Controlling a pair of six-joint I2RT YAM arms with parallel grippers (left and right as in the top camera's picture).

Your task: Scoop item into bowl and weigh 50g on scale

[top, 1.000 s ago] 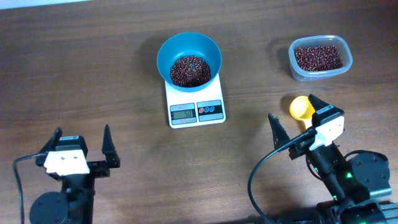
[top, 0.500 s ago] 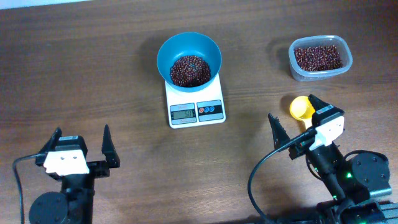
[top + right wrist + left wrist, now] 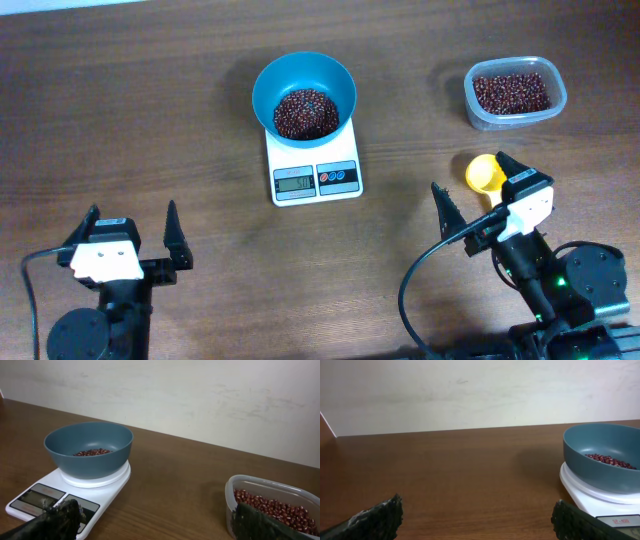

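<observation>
the beans [image 3: 305,112] sit in a heap at the bottom of the teal bowl [image 3: 272,78], which stands on the top part of the white scale [image 3: 290,155], in the middle of the desk [image 3: 120,100]. the scale's display [image 3: 295,182] is lit, its digits too small to read. to the right, well apart, a clear tub [image 3: 470,97] holds more beans. a yellow scoop [image 3: 484,173] lies on the desk nearer the robot, by the right end effector [image 3: 470,175], which is released and grasps nothing. the left end effector [image 3: 132,212] is released too, low and left of the scale.
</observation>
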